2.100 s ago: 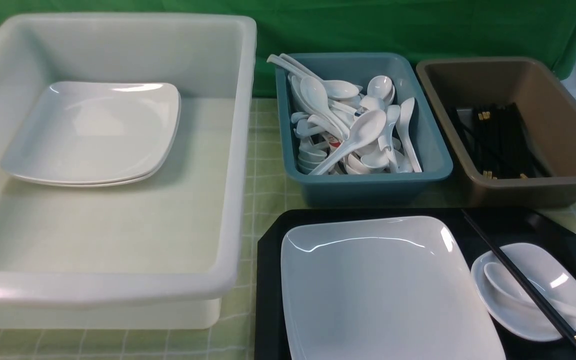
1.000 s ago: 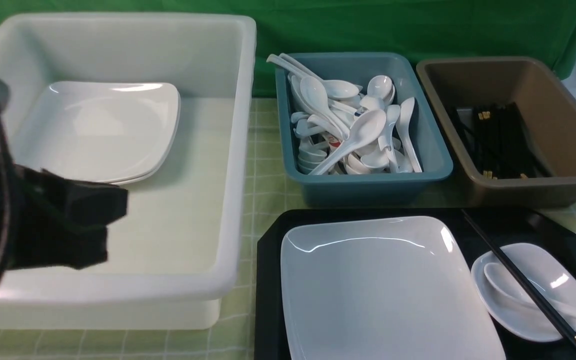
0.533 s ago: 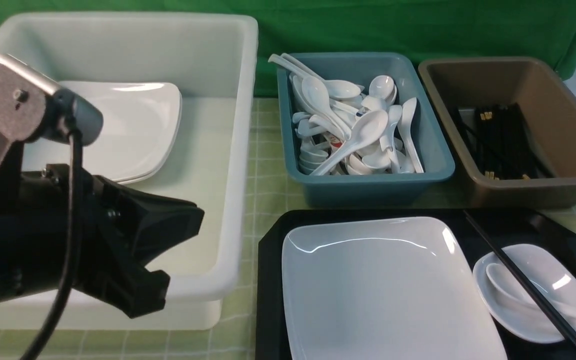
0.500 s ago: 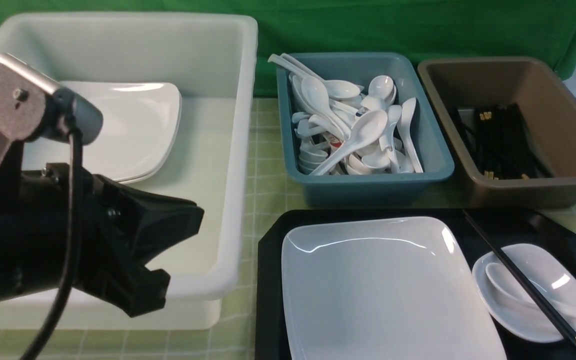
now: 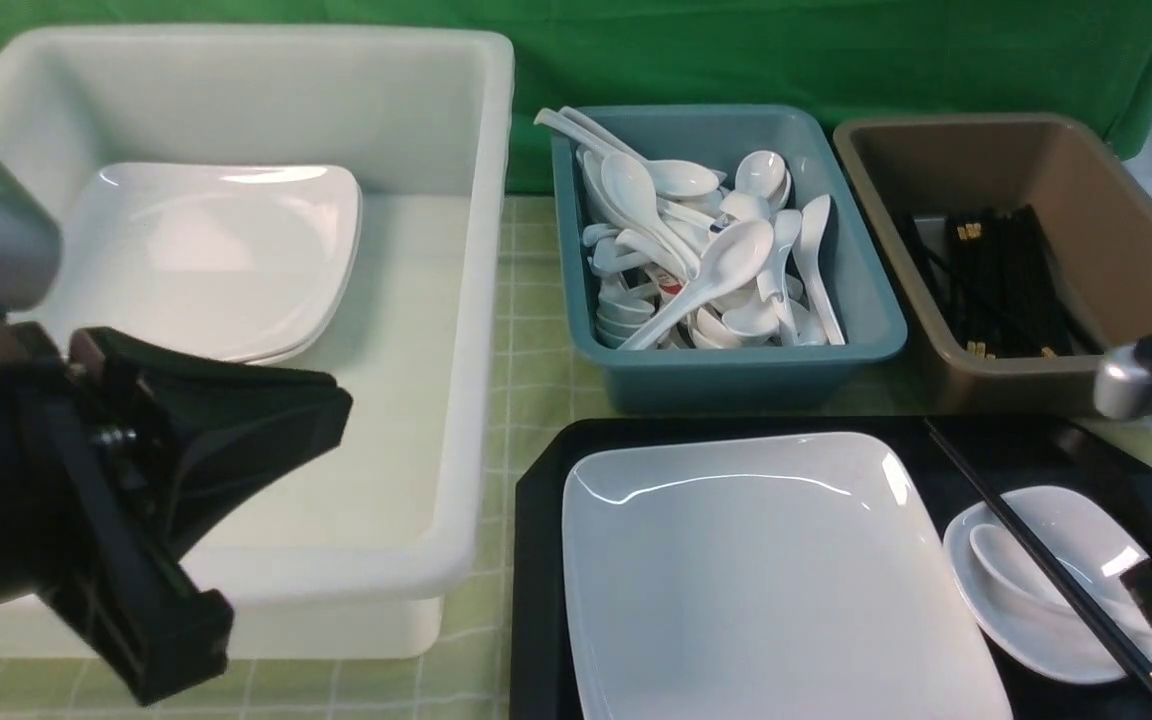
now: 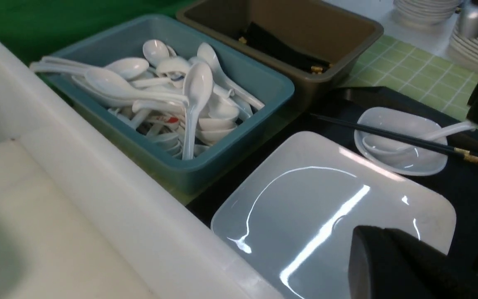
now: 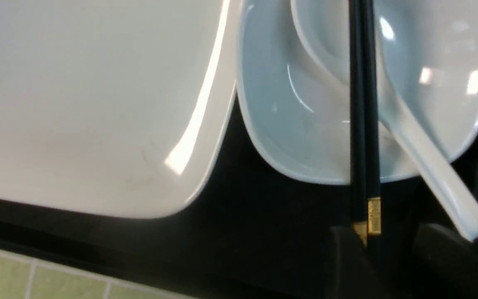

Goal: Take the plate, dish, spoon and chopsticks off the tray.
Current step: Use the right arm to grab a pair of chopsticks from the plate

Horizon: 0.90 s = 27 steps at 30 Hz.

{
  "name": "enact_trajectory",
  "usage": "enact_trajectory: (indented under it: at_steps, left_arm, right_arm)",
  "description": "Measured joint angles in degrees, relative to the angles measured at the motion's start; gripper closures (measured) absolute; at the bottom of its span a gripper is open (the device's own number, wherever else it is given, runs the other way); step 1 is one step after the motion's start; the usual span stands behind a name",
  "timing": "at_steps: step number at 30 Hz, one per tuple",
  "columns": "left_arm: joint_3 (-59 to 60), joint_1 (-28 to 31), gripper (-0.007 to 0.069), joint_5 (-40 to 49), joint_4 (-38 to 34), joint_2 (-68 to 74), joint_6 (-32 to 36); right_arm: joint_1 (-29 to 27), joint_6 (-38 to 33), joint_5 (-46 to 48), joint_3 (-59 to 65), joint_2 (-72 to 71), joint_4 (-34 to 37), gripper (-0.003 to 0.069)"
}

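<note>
On the black tray lies the large white plate. To its right stands the small dish with the spoon in it. The black chopsticks lie across the dish. My right gripper is low at the tray's near right corner, open, with the chopsticks' gold ends at the mouth of its gap and the spoon's handle just beside one finger. My left gripper is shut and empty, over the front of the white tub, left of the plate.
The big white tub holds two stacked plates. Behind the tray, a teal tub is full of spoons and a brown tub holds chopsticks. Stacks of white plates stand far right.
My left arm came in from the left over the white tub, then drew back a little and turned. My right gripper has entered at the right edge, beside the dish.
</note>
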Motion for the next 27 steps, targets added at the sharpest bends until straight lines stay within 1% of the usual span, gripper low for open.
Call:
enact_trajectory:
  at_steps: [3,4,5,9,17,27]
  left_arm:
    - [0.0,0.0,0.0619,0.1,0.2,-1.1,0.0]
    - [0.0,0.0,0.0619,0.1,0.2,-1.7,0.0]
    - [0.0,0.0,0.0619,0.2,0.2,-2.0,0.0]
    - [0.0,0.0,0.0619,0.5,0.2,-2.1,0.0]
    - [0.0,0.0,0.0619,0.6,0.2,-2.1,0.0]
    - [0.0,0.0,0.0619,0.6,0.3,-2.1,0.0]
  right_arm:
    - [0.0,-0.3,-0.3,-0.2,3.3,0.0,0.0370]
    - [0.0,-0.3,-1.3,-0.3,5.7,0.0,0.0331]
    - [0.0,-0.3,-2.1,-0.3,6.7,0.0,0.0309]
    - [0.0,-0.4,-3.6,-0.3,9.0,0.0,0.0265]
    - [0.0,-0.4,-6.8,-0.3,13.2,0.0,0.0261]
    - [0.0,-0.3,-8.3,-0.3,15.2,-2.9,0.0261]
